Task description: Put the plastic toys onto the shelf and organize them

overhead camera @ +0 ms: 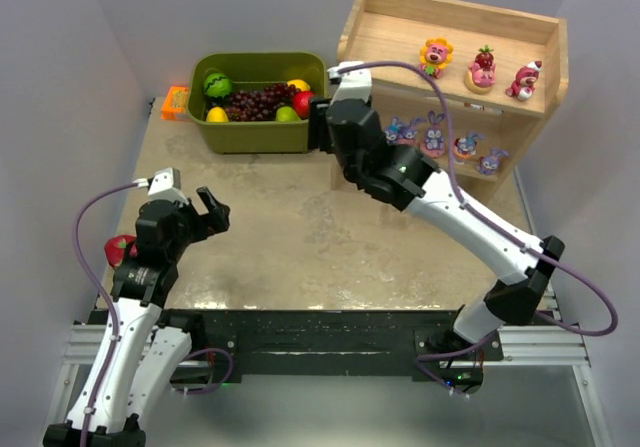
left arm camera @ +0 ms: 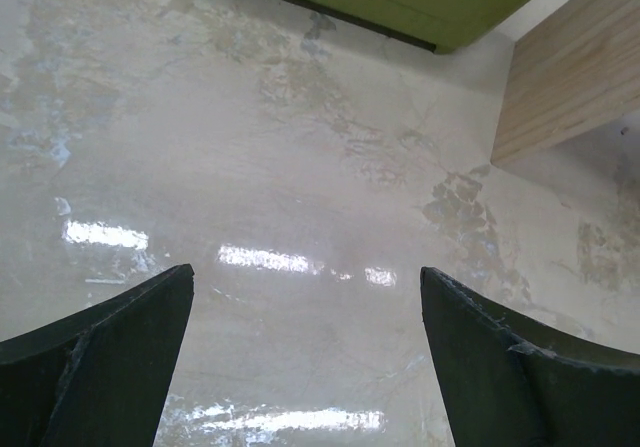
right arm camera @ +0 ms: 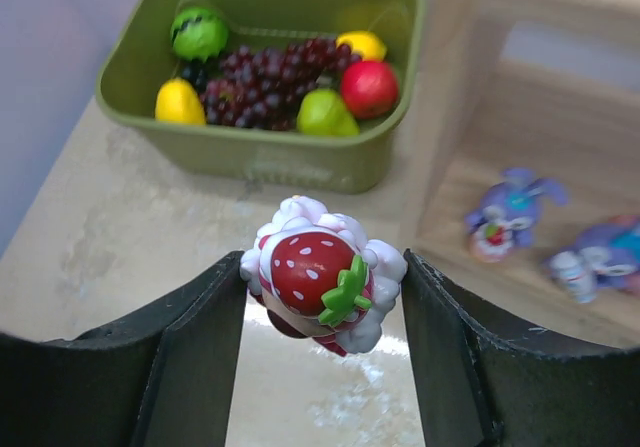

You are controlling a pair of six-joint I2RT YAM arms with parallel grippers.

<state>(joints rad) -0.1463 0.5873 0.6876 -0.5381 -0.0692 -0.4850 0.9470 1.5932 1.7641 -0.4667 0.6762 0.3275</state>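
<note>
Beige mottled tabletop [overhead camera: 290,247], glossy, with pale worn patches and bright reflections of the lamps; plain grey walls [overhead camera: 60,87] close it in on the left, far and right sides.

Light wooden shelf [overhead camera: 455,12], two tiers, at the far right corner of the table.
- Upper tier: three pink-red figurines [overhead camera: 482,68] in a row.
- Lower tier: five blue-purple bunnies [overhead camera: 434,133] side by side.

Olive-green bin [overhead camera: 255,137], far centre, just left of the shelf, holding fake fruit [overhead camera: 258,102]: dark grapes with green, yellow and red pieces.

Right gripper [right arm camera: 322,297], reaching to the gap between the bin's right end and the shelf's left side board. Its fingers are clamped on either side of a strawberry-topped figurine [right arm camera: 315,277] with a white frill, carried above the table.

Left gripper [left arm camera: 307,277], near left, jaws spread wide with nothing between them, over bare tabletop.

Small orange item [overhead camera: 175,102], at the bin's left end.

Small red item [overhead camera: 120,249], at the left table edge beside the left arm; its kind is unclear.
</note>
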